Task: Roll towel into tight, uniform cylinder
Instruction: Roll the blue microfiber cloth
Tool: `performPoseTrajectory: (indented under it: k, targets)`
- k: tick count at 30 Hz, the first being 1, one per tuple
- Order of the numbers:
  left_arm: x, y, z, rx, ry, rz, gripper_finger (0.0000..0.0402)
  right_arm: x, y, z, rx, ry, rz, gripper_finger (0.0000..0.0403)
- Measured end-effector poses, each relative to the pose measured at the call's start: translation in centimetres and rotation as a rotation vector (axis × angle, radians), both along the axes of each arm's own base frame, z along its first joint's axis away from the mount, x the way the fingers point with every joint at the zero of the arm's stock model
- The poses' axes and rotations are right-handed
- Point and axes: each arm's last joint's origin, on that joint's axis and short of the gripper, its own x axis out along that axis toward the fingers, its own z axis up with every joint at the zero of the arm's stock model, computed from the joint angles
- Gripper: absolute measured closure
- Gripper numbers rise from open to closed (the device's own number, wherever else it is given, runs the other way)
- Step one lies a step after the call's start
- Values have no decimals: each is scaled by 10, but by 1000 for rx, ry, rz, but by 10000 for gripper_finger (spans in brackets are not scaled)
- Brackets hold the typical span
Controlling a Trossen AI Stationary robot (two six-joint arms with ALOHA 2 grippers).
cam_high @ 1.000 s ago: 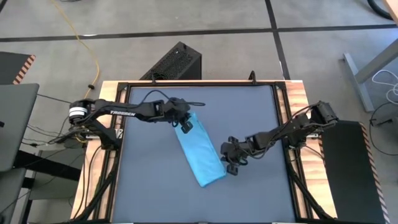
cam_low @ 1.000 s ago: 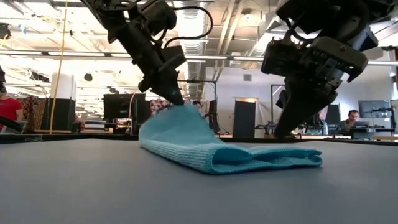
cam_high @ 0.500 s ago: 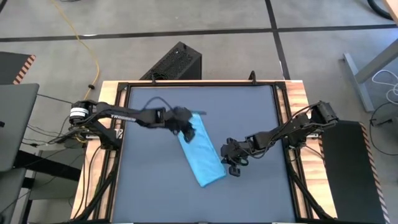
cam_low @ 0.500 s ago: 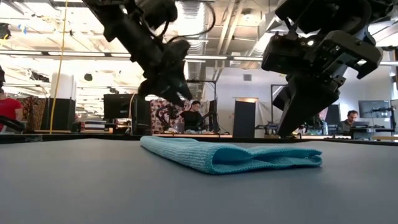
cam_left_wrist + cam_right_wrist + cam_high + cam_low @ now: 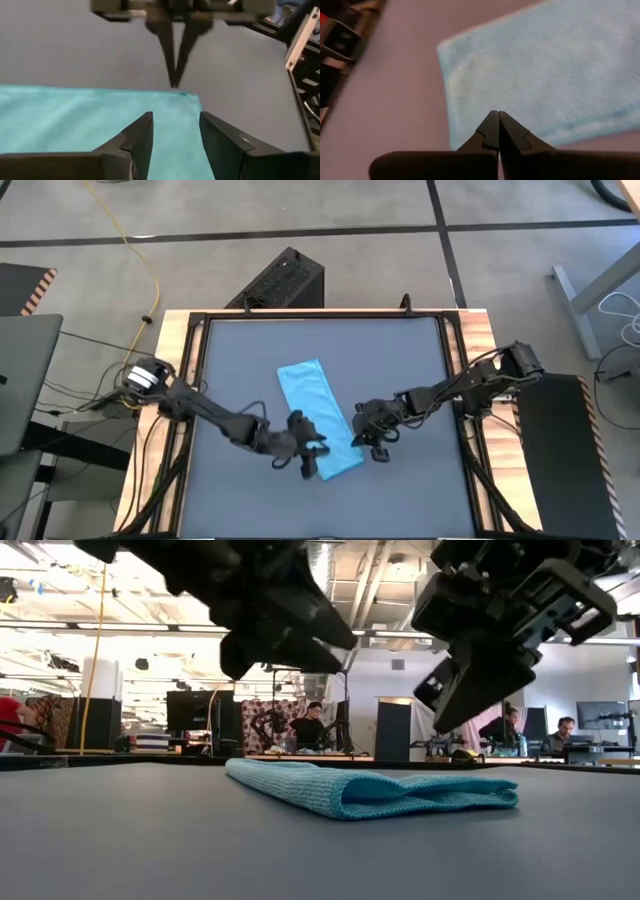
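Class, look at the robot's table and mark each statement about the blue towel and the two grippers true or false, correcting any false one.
1. The towel is rolled into a cylinder. False: it lies flat, folded into a long strip.
2. The left gripper is open. True.
3. The right gripper is open. False: its fingers are shut together.
4. The right gripper grips the towel. False: it holds nothing.
5. Both grippers are at the towel's near end. True.

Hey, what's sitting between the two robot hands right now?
The near end of the folded blue towel. In the high view, the left hand is at one side of it and the right hand at the other; nothing else lies between.
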Motion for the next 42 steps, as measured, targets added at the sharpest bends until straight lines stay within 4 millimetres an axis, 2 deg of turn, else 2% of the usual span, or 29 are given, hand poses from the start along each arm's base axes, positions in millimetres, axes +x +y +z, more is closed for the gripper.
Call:
performPoseTrajectory:
  k: [6,12,18,27,31,37,42]
  targets:
    - [8,-31,-10,9,23,-96,265,-1,10,2,28,2,20,382]
    - [13,-53,-23,56,68,-271,265,-8,35,3,74,34,-55,382]
    - [5,-64,-25,157,96,-381,265,-19,64,4,125,47,-133,382]
    - [3,-66,-25,406,96,-529,265,-46,109,6,235,58,-311,382]
    - [5,-60,-27,459,113,-535,265,-53,121,10,236,33,-311,382]
    - [4,-54,-32,437,185,-530,265,-53,120,9,155,13,-257,382]
    - [5,-56,-46,361,223,-508,265,-51,113,9,110,51,-173,382]
